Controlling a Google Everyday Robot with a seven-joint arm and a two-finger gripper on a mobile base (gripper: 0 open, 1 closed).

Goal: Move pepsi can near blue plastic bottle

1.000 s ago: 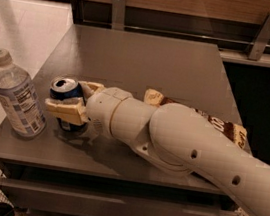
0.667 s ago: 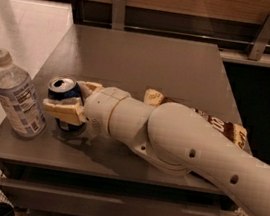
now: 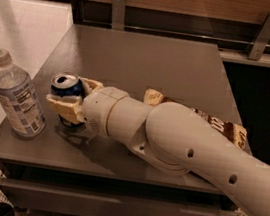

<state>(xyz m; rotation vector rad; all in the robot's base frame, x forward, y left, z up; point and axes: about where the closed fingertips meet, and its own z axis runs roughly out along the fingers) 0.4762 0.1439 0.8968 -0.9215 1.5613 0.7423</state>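
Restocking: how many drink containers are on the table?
2: small dark blue metal can in the claw, mid-left; clear white-capped plastic bottle at the left edge. The arm may hide more.

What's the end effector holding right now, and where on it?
The end effector is letting go of the pepsi can's body, a finger on either side, below the silver top, beside the blue plastic bottle.

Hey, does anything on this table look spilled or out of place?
Nothing spilled. The gripper is letting go of the upright pepsi can beside the standing blue plastic bottle. One oddity: a brown snack bag lies flat, partly under the arm.
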